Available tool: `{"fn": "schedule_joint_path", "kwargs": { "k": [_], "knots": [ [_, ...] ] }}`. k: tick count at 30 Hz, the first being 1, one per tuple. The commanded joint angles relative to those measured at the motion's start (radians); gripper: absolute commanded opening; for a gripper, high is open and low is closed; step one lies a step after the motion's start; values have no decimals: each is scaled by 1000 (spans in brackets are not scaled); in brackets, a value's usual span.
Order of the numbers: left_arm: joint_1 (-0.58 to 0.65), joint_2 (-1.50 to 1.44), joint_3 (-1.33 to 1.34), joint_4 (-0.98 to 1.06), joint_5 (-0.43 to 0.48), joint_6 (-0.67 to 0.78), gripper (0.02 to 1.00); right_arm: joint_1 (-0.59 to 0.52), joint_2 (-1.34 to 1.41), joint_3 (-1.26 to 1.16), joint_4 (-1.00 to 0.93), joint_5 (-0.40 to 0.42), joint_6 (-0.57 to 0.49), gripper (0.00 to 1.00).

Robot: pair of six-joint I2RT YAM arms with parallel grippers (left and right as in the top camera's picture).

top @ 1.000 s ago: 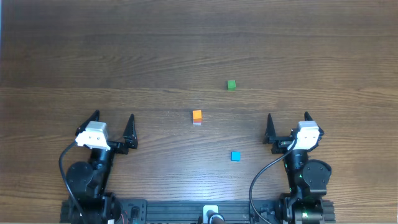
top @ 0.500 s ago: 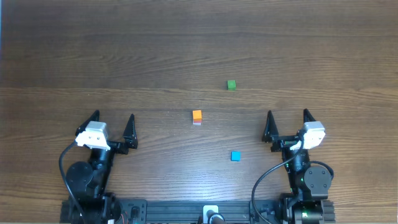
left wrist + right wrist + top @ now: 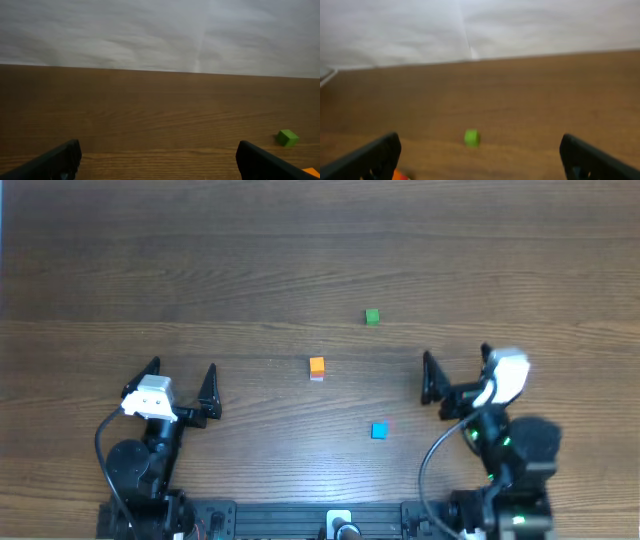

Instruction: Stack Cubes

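Brown wood makes up the desk (image 3: 200,260), and three small cubes sit on it, well apart from each other. The orange cube (image 3: 317,365) is about in the middle, halfway between the left and right edges. A thin pale bit shows just beside it, toward the near edge, and I cannot tell what that is. The green cube (image 3: 372,316) sits closer to the far edge and a little more toward the right edge. The blue cube (image 3: 378,431) sits closer to the near edge, also a little toward the right edge, and it lies on the wood by itself. The left arm (image 3: 150,435) stands at the near edge toward the left corner. The left fingers (image 3: 209,380) are spread wide with nothing between them. The right arm (image 3: 500,440) stands at the near edge toward the right corner, near the blue cube but not touching it. The right fingers (image 3: 428,375) are spread wide too and hold nothing. In the left wrist view the green cube (image 3: 288,137) lies on the wood ahead, and a corner of the orange cube (image 3: 311,171) peeks in beside one dark finger. In the right wrist view the green cube (image 3: 471,137) sits out in front between the two fingers.
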Motion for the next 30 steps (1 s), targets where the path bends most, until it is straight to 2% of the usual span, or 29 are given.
{"fn": "schedule_joint_path", "kwargs": {
  "k": [1,8,11,15,21,25,30],
  "knots": [
    [-4,-7,-8,2,10,15,1000,6,260,289,-154,-16,-11,993],
    [-4,-7,-8,3,10,15,1000,11,664,690,-517,-16,-27,993],
    [-4,-7,-8,3,10,15,1000,66,872,853,-670,-15,-18,993],
    [-4,-7,-8,3,10,15,1000,175,1040,940,-708,31,-4,993],
    [-4,-7,-8,3,10,15,1000,341,1284,1016,-708,187,93,993],
    [-4,-7,-8,2,10,15,1000,389,1439,1069,-708,239,133,991],
    [-4,-7,-8,3,10,15,1000,386,1558,1122,-705,242,159,993]
  ]
}}
